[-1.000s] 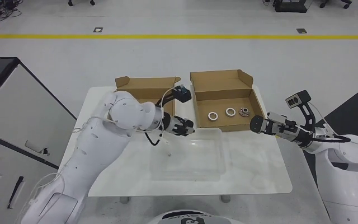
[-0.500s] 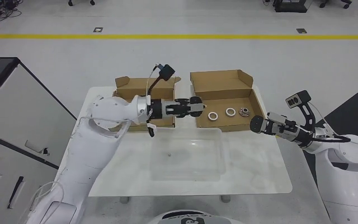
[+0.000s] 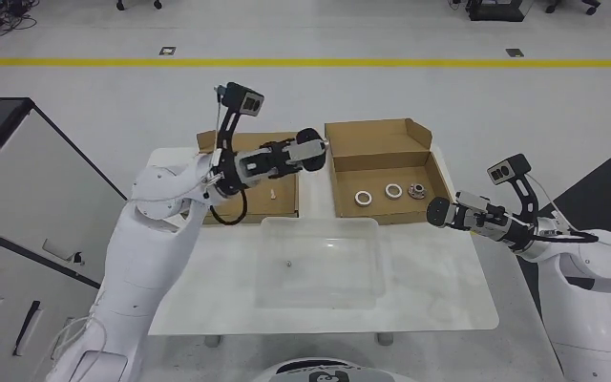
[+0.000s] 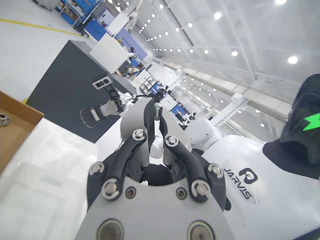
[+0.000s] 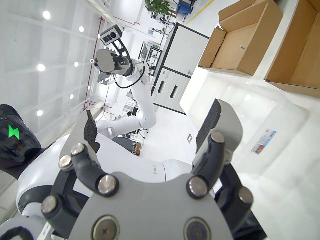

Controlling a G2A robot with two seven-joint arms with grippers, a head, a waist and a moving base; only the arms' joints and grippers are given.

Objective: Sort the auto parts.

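- Auto parts, item in hand: small screw [image 4: 157, 112], pinched at the tips of the left gripper [image 4: 154, 106]; jaws drawn nearly together on it; held high in the air, about where the two cardboard boxes meet
- Change: a second ago this gripper sat low at the far rim of the clear tray [image 3: 363, 286]; it has since lifted, swung out over the boxes and turned its wrist upward
- Meaning, as judged: pick-up done, carry under way, drop not yet made
- Left box [image 3: 253, 143]: one pale piece [image 3: 275, 194] on its floor, small and slim; likely the screw's proper home
- Right box [image 3: 377, 143]: white ring [image 3: 365, 199], second ring [image 3: 393, 191], metal hub [image 3: 416, 189], set in a row
- Clear tray: one tiny piece [image 3: 289, 260] left inside, so at least one more trip seems due
- Right gripper [image 5: 152, 111]: fingers spread wide, nothing between them; parked just beside the near right corner of the right box, unmoved over the last second
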